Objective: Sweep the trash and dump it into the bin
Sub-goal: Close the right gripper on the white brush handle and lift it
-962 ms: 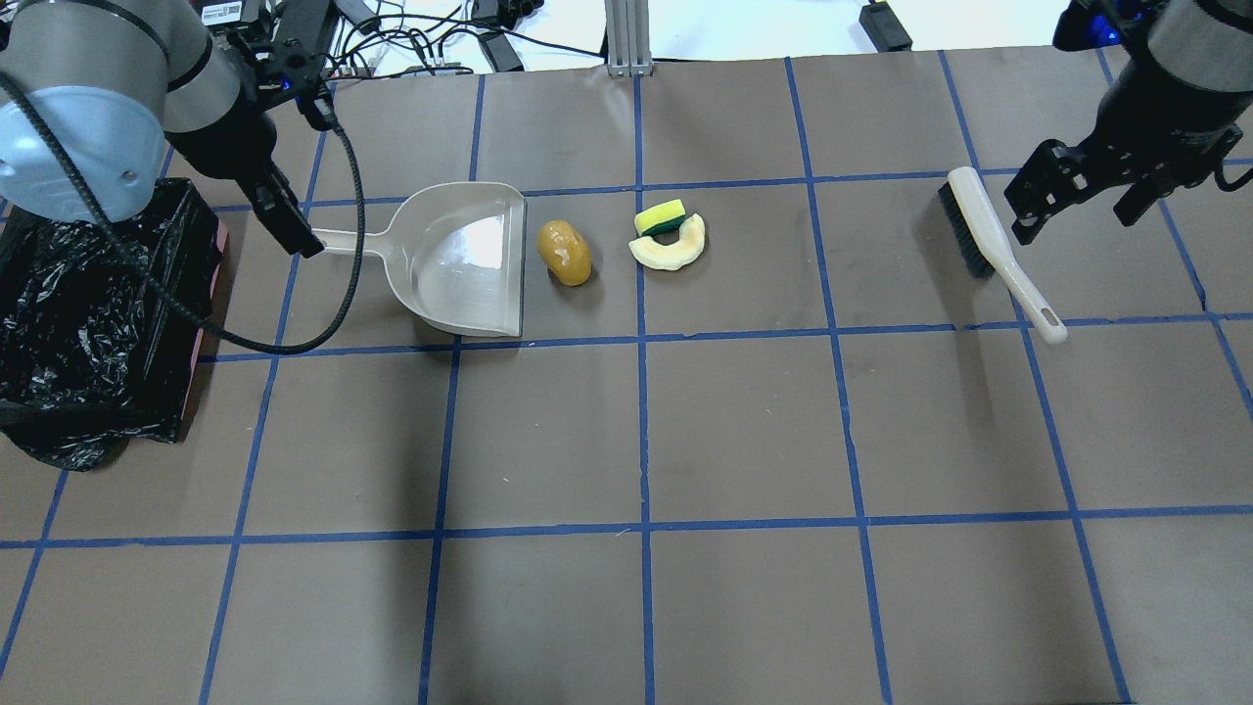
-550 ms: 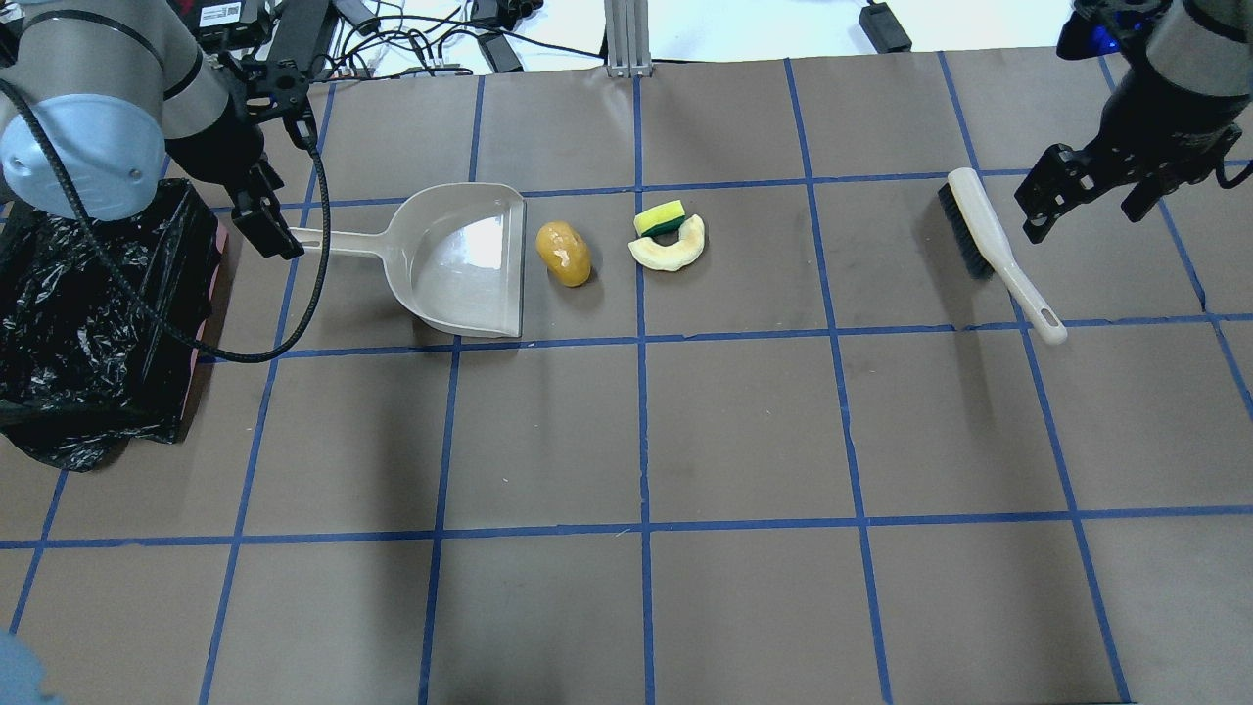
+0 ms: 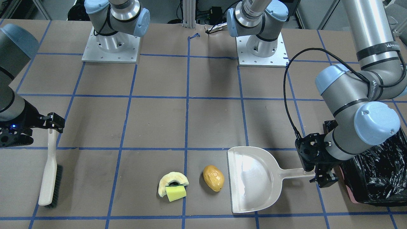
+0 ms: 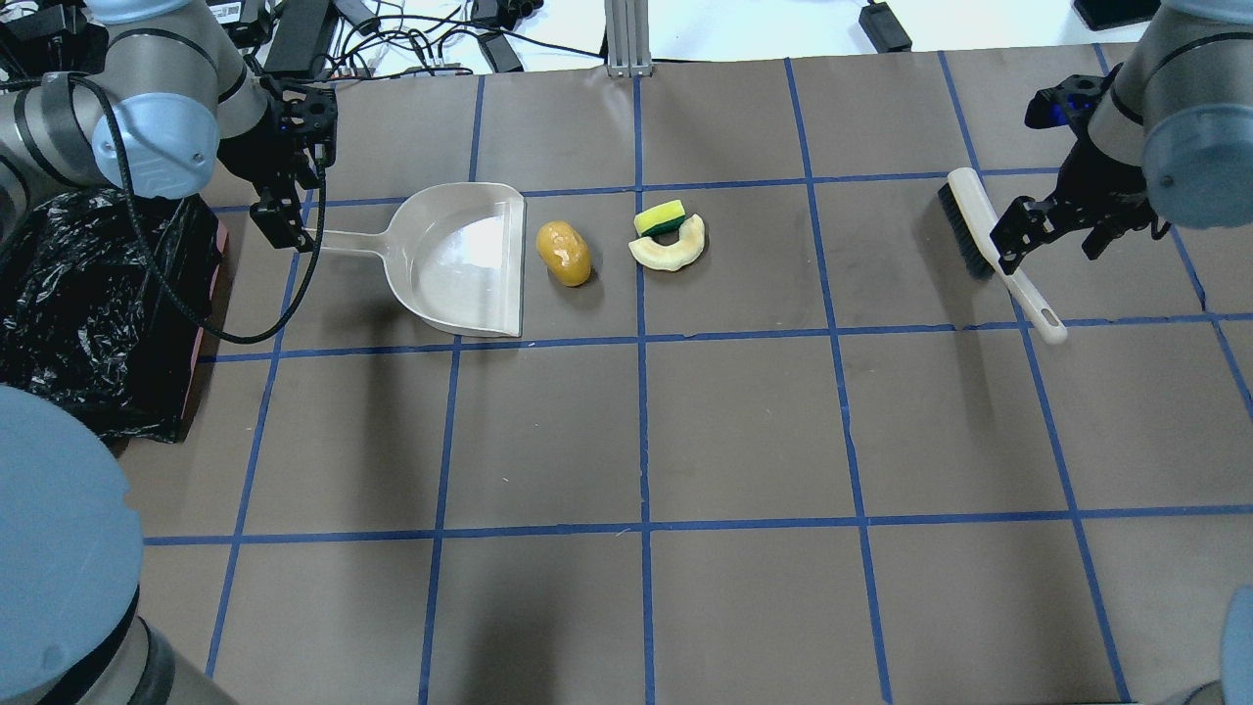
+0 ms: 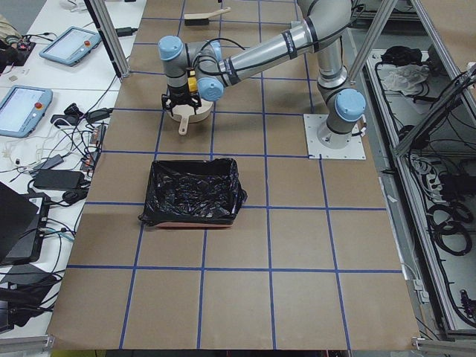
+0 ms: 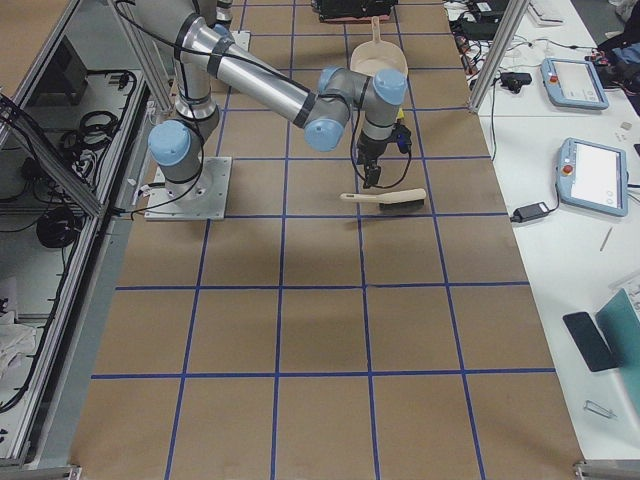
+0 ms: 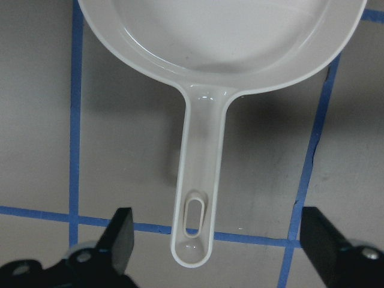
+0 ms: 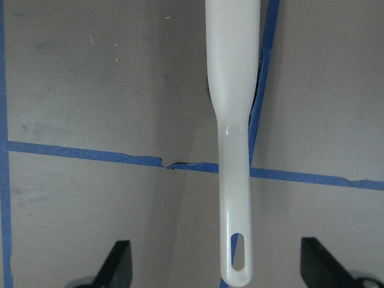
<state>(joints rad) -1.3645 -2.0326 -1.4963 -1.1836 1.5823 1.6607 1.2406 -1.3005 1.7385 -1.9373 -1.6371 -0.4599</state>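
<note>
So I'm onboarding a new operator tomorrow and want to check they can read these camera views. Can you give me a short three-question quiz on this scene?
1. True or false: the potato lies inside the dustpan.
2. In its wrist view, what shows between the fingers of the open right gripper? A) the brush handle B) the sponge block C) the fruit slice
3. Fill in: the left gripper is open, with a finger on either side of the dustpan's ____.

Key: 1 false, it lies on the table beside the pan's open edge; 2 A; 3 handle.
</note>
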